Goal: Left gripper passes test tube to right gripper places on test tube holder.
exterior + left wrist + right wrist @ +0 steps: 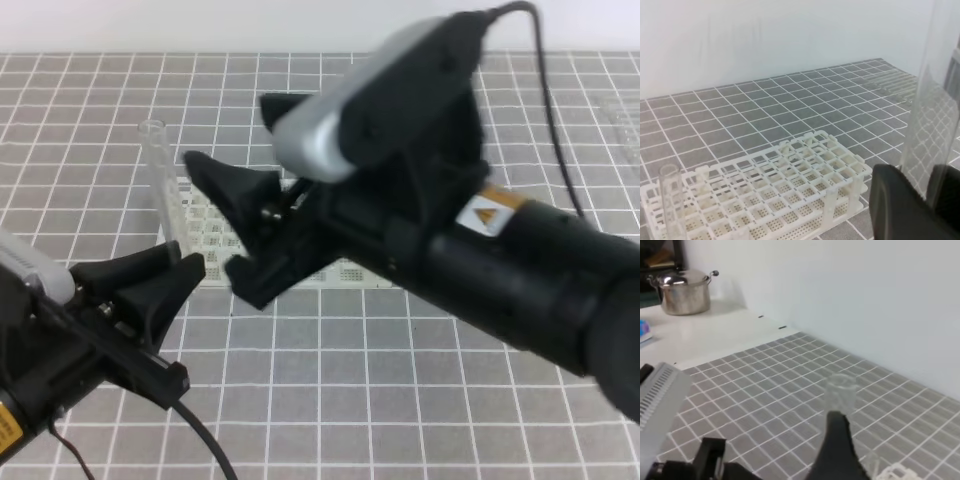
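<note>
- right arm [520,270] filled the near field of the high view. right gripper [215,220] hung over the white test tube holder [805,185], jaws spread wide, nothing seen between them.
- test tube [163,185] stood upright just beyond the tip of the right gripper's upper finger, apart from it. from the right wrist it showed past that finger [836,450], lower half hidden.
- the tube was held up in the left gripper's fingers, by the holder's left end, not in it.
- left gripper was low, fingertips just short of the holder's near corner and close under the right gripper's lower finger. the tube rose from between those fingertips, which gripped its lower end.
- left jaws looked somewhat parted from above, but the gap was dark. they held the tube.
- left wrist view: one black finger [905,210] at lower right, with a broad clear curved surface [930,115] rising right beside it, very close to the lens. it was the held tube.
- same view: another tube was well to the left of that finger, at the holder's left end.
- grey gridded table [400,400] lay under both grippers.
</note>
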Robot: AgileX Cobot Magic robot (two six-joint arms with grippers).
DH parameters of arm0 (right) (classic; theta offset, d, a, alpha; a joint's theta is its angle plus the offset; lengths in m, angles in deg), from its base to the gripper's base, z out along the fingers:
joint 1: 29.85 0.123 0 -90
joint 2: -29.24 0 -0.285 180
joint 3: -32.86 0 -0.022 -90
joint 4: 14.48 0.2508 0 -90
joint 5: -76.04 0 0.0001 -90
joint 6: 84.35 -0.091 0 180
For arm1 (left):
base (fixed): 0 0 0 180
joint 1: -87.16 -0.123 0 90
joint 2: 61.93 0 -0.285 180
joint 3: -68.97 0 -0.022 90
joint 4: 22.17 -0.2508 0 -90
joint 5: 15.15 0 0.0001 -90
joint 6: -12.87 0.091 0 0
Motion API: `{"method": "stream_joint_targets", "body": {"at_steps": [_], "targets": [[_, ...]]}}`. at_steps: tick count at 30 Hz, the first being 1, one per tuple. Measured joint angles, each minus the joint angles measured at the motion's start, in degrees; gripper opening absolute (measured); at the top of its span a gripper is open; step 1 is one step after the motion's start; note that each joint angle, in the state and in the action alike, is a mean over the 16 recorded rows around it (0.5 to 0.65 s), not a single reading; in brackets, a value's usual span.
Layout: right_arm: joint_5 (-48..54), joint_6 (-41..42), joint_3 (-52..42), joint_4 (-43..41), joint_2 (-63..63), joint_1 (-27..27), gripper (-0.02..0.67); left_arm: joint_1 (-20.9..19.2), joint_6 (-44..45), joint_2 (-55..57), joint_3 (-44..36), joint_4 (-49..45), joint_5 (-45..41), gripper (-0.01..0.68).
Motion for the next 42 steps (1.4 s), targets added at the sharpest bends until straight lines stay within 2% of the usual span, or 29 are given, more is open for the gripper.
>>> {"method": "stream_joint_targets", "body": {"at_steps": [31,42], "targets": [[-1.3,-7.5,10.2,-0.2,12.9,0.0,0.462,0.0,-3.1,0.0,0.0,0.1,0.3,0.084],[-2.3,-8.2,10.9,-0.2,14.4,0.1,0.392,0.0,-4.3,0.0,0.0,0.2,0.3,0.090]]}}
